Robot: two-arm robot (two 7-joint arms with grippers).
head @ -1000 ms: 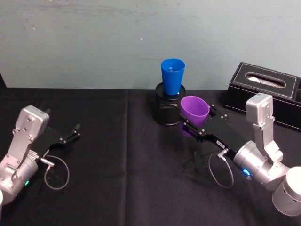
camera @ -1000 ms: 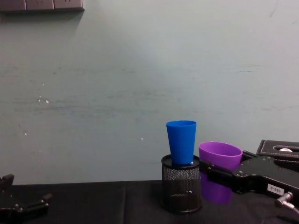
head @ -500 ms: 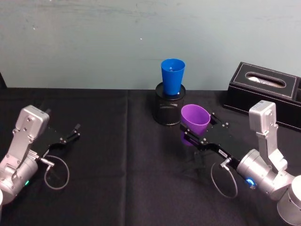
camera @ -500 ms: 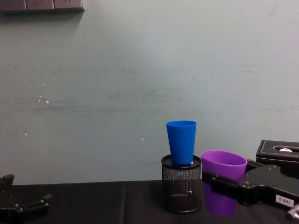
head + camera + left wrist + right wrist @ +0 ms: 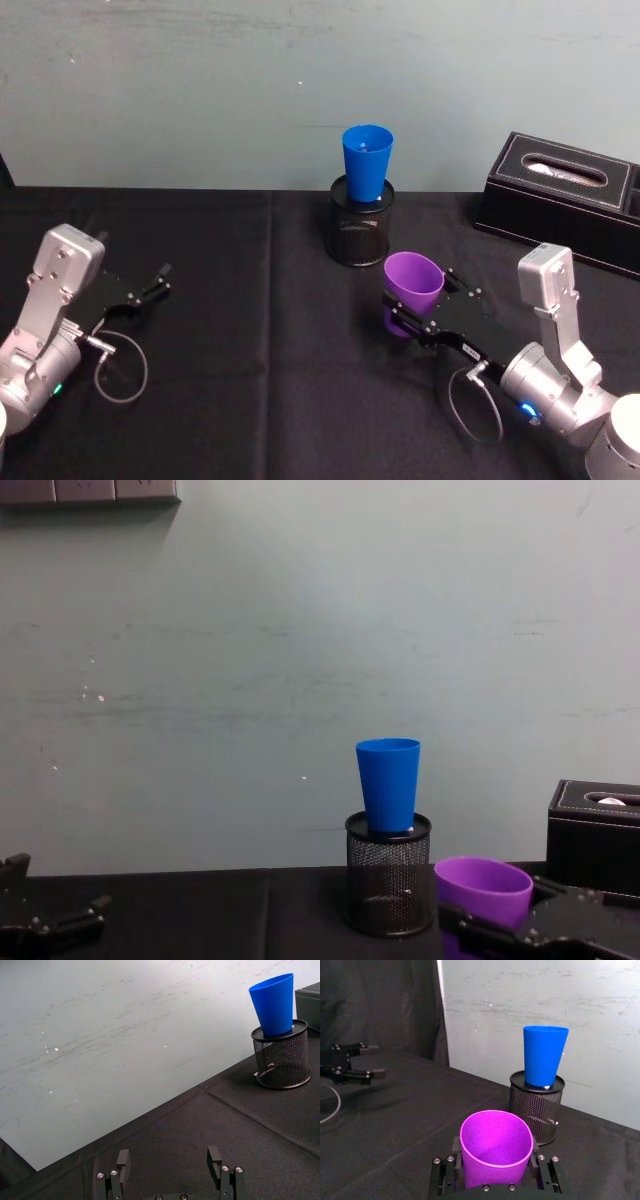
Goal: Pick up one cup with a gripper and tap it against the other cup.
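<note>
My right hand [image 5: 415,302] is clamped on the purple cup [image 5: 495,1152], one finger on each side of its lower wall. That keeps the cup upright, mouth up, and leaves the upper wall and rim free to do the tapping. I hold it low over the bench [image 5: 260,390], right of centre and nearer to me than its target. I cannot tell whether its base touches the cloth.

The blue cup [image 5: 366,160] stands with its base on the closed top of a black mesh pen holder [image 5: 360,235], so it sits higher than mine. The two cups are apart, with a strip of bare bench between mine and the holder. In the chest view my cup's rim is below the holder's rim. I judge that a straight push forward would strike the mesh and not the blue plastic, so I would need to raise the cup first. A hard knock might also tip the blue cup, which is only loosely seated.

A black tissue box [image 5: 560,195] sits well to the right, out of that path. My left hand [image 5: 168,1160] rests far to the left with its fingers spread and nothing in them.
</note>
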